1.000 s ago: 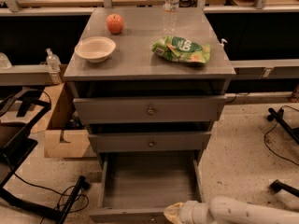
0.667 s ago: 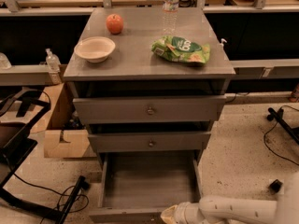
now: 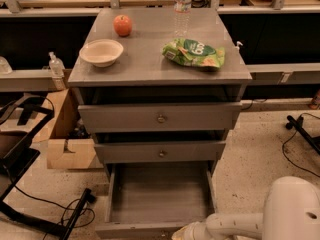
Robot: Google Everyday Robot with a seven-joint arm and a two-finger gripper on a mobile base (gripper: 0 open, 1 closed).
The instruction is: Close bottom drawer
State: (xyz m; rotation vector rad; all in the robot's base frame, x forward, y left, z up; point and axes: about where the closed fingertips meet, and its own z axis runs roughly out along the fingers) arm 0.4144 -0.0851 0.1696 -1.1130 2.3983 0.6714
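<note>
White-ish hand (image 3: 186, 232) sits at 6 o'clock, right at the front panel of the bottom drawer (image 3: 159, 196); can't tell how open it is or if it's gripping anything. Drawer's pulled way out. Up on the tabletop (image 3: 150, 64): bowl (image 3: 101, 52) at 10, apple (image 3: 123, 25) at 11, bottle (image 3: 182, 4) at 12, green snack bag (image 3: 194, 53) at 1.

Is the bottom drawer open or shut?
Open: the grey wooden bottom drawer is pulled far out, inside visible. The tool is at its front panel.
</note>
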